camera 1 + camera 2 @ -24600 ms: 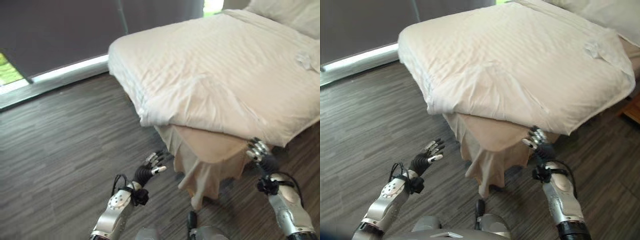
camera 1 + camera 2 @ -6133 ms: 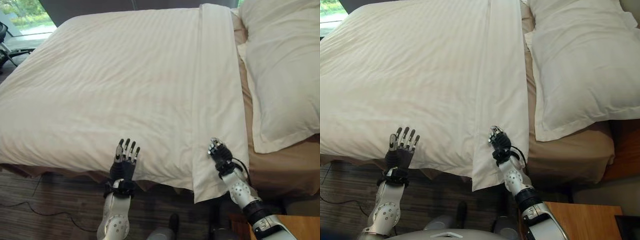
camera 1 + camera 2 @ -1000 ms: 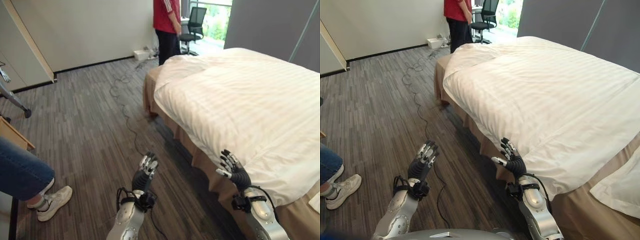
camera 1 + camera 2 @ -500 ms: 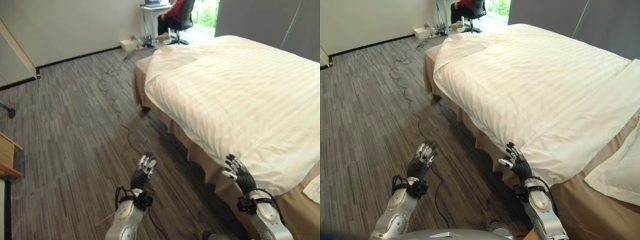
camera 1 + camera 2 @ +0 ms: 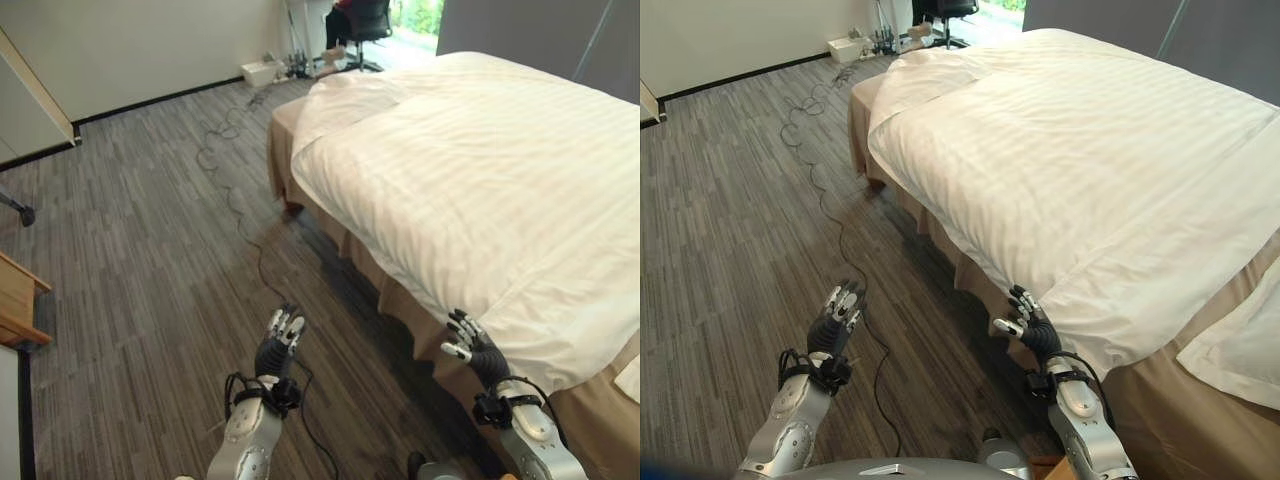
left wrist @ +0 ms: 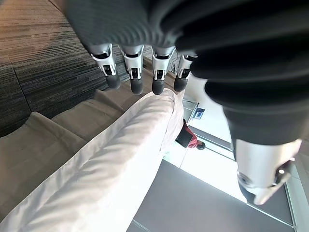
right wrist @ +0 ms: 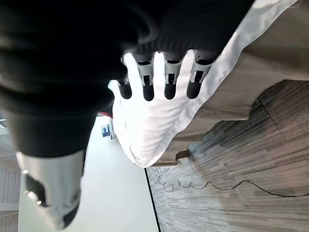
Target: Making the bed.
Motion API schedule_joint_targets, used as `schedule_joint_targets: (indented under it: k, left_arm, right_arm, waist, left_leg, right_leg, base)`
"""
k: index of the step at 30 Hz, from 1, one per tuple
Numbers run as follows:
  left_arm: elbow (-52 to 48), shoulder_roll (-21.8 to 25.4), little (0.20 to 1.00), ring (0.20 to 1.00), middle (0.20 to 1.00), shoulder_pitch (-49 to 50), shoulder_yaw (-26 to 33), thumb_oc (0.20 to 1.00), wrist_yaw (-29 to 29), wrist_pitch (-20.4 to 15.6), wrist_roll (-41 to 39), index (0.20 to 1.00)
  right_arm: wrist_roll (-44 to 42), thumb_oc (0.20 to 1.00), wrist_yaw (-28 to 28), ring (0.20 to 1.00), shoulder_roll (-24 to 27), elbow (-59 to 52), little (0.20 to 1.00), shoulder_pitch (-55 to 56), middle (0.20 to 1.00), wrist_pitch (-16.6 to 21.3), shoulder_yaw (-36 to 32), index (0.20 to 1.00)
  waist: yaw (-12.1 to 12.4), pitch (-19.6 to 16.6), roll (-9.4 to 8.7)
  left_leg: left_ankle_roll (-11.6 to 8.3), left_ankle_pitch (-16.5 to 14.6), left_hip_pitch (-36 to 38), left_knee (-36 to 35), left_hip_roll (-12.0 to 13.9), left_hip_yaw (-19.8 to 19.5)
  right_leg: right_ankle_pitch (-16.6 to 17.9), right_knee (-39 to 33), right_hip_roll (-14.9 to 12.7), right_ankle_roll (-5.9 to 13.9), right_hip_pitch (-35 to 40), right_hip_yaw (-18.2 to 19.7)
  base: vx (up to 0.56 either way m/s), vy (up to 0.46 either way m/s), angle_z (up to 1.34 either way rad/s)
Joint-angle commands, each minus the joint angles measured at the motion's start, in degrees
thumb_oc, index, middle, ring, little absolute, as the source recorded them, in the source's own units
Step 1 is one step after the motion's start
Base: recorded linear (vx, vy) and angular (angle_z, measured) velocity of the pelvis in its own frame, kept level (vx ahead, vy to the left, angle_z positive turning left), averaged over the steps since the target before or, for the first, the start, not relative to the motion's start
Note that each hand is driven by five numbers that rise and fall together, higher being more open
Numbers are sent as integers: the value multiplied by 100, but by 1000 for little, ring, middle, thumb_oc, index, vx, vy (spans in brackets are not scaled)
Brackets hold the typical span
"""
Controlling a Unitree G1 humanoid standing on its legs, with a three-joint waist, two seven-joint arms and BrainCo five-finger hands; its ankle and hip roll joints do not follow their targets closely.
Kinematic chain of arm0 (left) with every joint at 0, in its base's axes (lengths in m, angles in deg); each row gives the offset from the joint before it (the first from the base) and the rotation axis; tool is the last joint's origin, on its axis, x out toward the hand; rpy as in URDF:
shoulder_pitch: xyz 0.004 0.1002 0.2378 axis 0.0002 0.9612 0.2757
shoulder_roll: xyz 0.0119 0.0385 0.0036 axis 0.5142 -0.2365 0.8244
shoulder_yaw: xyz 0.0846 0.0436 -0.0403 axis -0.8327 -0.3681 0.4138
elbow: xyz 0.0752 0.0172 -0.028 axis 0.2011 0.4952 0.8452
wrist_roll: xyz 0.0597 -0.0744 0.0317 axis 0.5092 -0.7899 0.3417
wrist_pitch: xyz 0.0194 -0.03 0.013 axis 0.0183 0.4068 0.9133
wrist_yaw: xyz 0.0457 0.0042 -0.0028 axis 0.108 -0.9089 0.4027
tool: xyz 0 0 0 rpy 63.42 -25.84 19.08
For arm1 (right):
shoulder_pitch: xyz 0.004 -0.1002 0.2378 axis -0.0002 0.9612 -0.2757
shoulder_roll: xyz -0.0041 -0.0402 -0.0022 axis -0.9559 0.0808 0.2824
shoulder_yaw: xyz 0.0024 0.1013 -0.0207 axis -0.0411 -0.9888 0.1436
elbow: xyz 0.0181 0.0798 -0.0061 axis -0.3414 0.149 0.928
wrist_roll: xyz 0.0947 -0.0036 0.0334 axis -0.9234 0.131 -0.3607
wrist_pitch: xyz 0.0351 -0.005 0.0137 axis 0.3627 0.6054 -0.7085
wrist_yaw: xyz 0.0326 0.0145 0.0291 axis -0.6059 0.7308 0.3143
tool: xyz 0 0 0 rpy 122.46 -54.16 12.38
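- Left hand (image 5: 279, 343) hangs over the floor (image 5: 150, 250), fingers straight, holding nothing.
- Right hand (image 5: 1029, 326), fingers loosely spread, is just beside the duvet (image 5: 1080, 170) edge, possibly touching it.

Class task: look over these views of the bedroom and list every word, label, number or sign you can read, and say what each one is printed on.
None: no view shows any readable text.
The white duvet and the tan bed skirt are plain.
The left hand and the right hand bear no legible marking.
The small white box by the wall is too far off to tell whether it carries print.
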Motion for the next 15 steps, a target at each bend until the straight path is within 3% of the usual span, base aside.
schedule_joint_targets:
  k: [1, 8, 9, 15]
  left_arm:
    - [-225, 170, 1000, 1000, 1000, -106, 119, 1000, -99, -287, 78, 1000]
    - [-292, 127, 1000, 1000, 1000, -53, 129, 1000, -96, -297, 39, 1000]
    - [-209, 195, 1000, 1000, 1000, -181, 130, 1000, 7, -284, -52, 1000]
    - [-108, 171, 1000, 1000, 1000, -26, 48, 1000, -83, -191, -29, 1000]
  right_arm:
    - [190, 1000, -118, 1000, 8, -343, 1000, -322, 1000, 184, 78, 1000]
    - [141, 1000, -107, 1000, -18, -302, 1000, -283, 1000, 214, 76, 1000]
    - [7, 1000, 583, 1000, -46, -128, 1000, -426, 1000, 403, -644, 1000]
    - [51, 1000, 296, 1000, -6, -236, 1000, -377, 1000, 296, -385, 1000]
  waist:
    - [-3, -81, -201]
    - [-44, -100, -191]
    - [-87, 19, -104]
    - [-75, 3, -115]
  left_leg:
    - [-24, 81, -488, 105, 119, -425]
    - [-30, 61, -429, 82, 123, -389]
    - [-86, 274, -612, 288, 128, -652]
    - [-58, 219, -495, 236, 122, -664]
  right_leg:
    - [-45, -344, -214, 327, 334, 6]
    - [-51, -402, -215, 329, 395, 59]
    - [-217, -534, 367, -54, 536, 61]
    - [-258, -564, 359, -44, 628, 74]
  base:
    - [0, 0, 0]
    - [6, 1, -3]
    - [15, 16, -5]
    - [11, 9, -1]
